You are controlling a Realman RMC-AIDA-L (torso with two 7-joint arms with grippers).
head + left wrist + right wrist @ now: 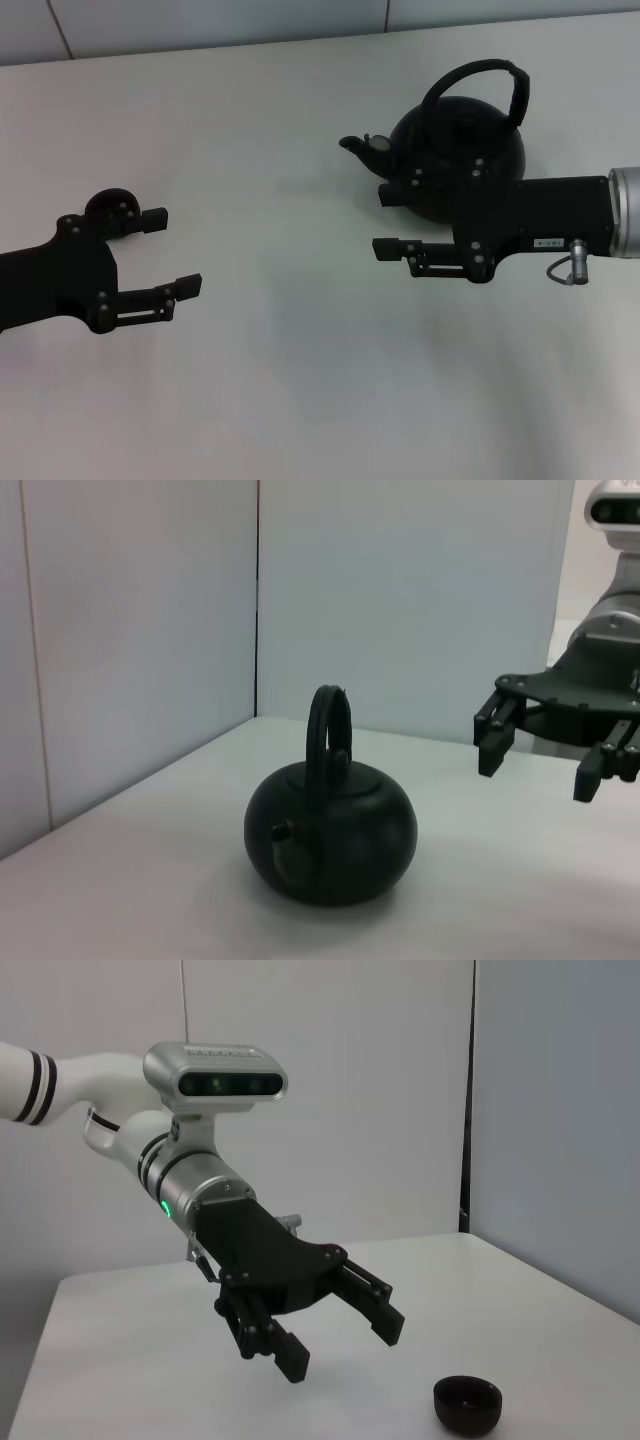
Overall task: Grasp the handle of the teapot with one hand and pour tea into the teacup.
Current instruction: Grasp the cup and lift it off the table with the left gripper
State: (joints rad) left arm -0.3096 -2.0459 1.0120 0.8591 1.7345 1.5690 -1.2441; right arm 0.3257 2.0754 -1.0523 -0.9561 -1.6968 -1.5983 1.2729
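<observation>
our right gripper (385, 220) hangs spread beside the teapot (455, 155), near the bench's (300, 400) far edge, handle (480, 85) ungrasped; left gripper (170, 250) waits spread by the teacup (108, 205).

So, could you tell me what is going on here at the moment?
Nothing is held yet. The teapot stands upright on the white table, its handle free. The right gripper hangs open in front of the pot, not touching the handle. The left gripper is open too, just by the teacup, which sits apart from the pot. No pouring has begun.
</observation>
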